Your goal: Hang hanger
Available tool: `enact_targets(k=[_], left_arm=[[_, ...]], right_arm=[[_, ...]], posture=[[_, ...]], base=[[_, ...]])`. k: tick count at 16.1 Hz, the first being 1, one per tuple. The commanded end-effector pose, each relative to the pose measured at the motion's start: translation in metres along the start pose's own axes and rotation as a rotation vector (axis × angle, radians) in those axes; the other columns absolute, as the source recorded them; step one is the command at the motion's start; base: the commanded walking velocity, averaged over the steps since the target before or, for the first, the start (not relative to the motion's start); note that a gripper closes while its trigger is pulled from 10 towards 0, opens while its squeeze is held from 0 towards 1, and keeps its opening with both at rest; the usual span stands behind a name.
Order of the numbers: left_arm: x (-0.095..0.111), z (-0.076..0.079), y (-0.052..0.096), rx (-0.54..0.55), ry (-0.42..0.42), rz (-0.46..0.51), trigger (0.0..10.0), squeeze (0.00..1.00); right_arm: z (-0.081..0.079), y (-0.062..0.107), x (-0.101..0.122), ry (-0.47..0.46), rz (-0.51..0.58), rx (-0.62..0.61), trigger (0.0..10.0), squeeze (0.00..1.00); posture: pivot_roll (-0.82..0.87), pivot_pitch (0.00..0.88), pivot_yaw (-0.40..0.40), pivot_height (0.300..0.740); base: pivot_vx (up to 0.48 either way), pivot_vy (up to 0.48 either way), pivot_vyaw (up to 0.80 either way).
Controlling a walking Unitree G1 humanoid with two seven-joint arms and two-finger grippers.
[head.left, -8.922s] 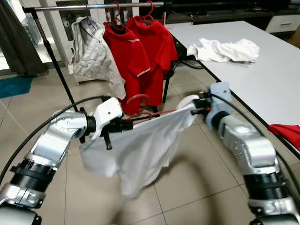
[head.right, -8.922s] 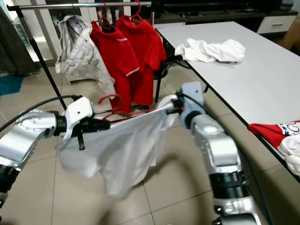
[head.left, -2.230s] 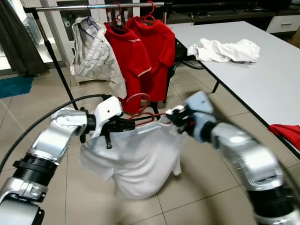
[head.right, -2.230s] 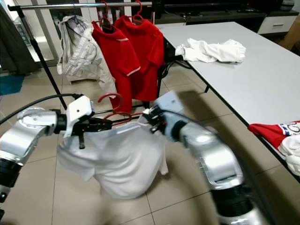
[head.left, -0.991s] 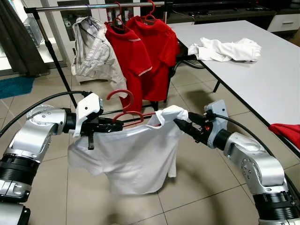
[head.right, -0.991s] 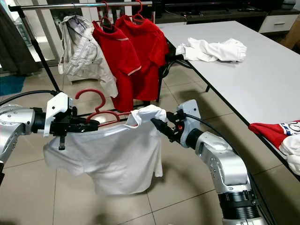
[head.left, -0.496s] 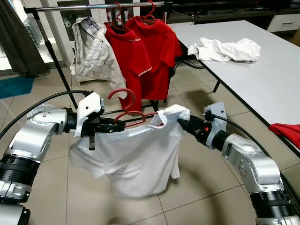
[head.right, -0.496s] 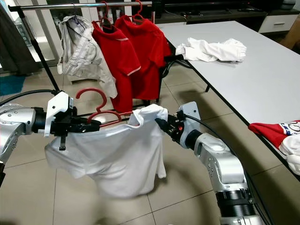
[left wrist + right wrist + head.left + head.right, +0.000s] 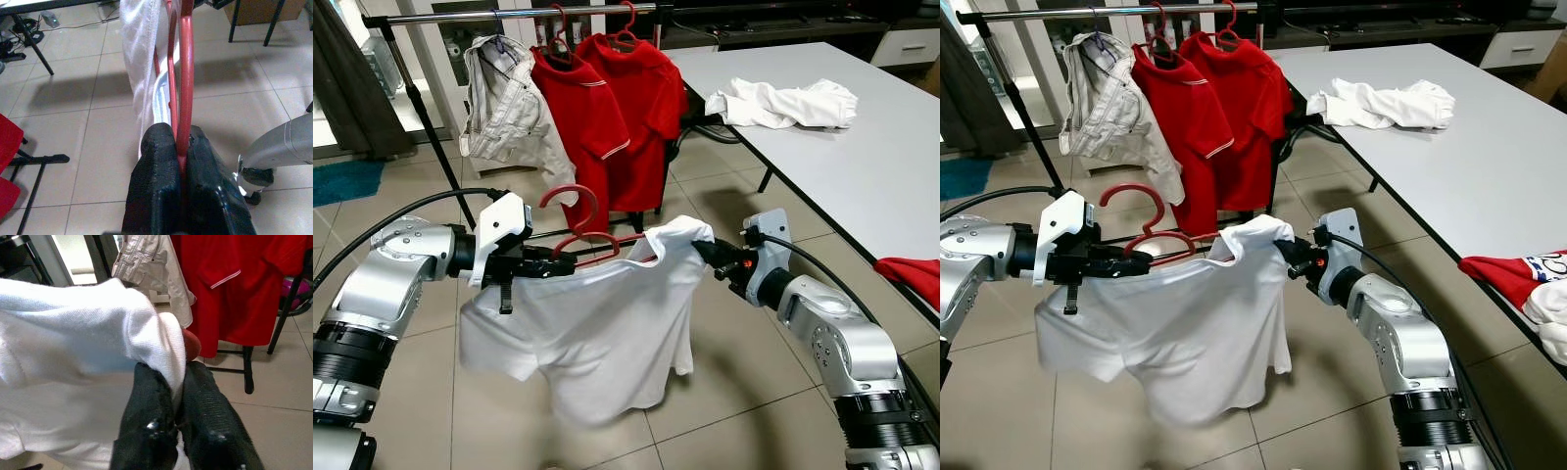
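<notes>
A red hanger (image 9: 570,227) with a white T-shirt (image 9: 597,328) draped on it hangs between my two arms, above the tiled floor. My left gripper (image 9: 551,263) is shut on the hanger beside its hook; in the left wrist view the black fingers (image 9: 161,161) pinch the red bar (image 9: 184,73). My right gripper (image 9: 705,252) is shut on the shirt's right shoulder; the right wrist view has its fingers (image 9: 146,401) squeezing white cloth (image 9: 88,323) over the hanger tip. The clothes rail (image 9: 509,14) stands beyond, at the back.
On the rail hang a beige garment (image 9: 509,98) and two red shirts (image 9: 607,108) on red hangers. A grey table (image 9: 862,137) at the right carries a white garment (image 9: 783,103) and a red cloth (image 9: 911,279). The rail's slanted leg (image 9: 426,127) stands at left.
My right gripper has shifted slightly down and in toward the left gripper. The shirt's lower hem has swung and hangs lower. The left gripper holds still.
</notes>
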State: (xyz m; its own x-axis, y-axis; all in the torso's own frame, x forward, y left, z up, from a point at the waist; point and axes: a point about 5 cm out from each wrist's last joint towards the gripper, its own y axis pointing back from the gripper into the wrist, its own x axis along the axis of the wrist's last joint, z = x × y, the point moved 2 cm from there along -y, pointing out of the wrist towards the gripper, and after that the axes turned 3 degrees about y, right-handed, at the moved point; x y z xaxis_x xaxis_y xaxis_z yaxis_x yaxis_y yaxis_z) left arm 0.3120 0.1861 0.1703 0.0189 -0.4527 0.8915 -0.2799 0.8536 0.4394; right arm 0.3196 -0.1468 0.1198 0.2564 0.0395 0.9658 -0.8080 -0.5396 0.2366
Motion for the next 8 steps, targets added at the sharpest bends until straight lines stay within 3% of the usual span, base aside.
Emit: enact_targets(k=[1,8], left_arm=[[0.0043,-0.0004,0.0013,0.006,-0.02,0.005,0.0,0.0],[-0.0047,-0.0028,0.0007,0.039,-0.03,-0.063,0.0,0.0]], right_arm=[[0.0038,0.0014,0.0056,0.001,0.024,-0.018,0.0,0.0],[0.0052,0.0015,0.0109,0.068,0.029,-0.034,0.0,0.0]], posture=[[-0.1,0.0,0.038,0.74],[-0.11,0.0,0.036,0.74]], base=[[0.0,0.0,0.0],[0.0,0.0,0.0]])
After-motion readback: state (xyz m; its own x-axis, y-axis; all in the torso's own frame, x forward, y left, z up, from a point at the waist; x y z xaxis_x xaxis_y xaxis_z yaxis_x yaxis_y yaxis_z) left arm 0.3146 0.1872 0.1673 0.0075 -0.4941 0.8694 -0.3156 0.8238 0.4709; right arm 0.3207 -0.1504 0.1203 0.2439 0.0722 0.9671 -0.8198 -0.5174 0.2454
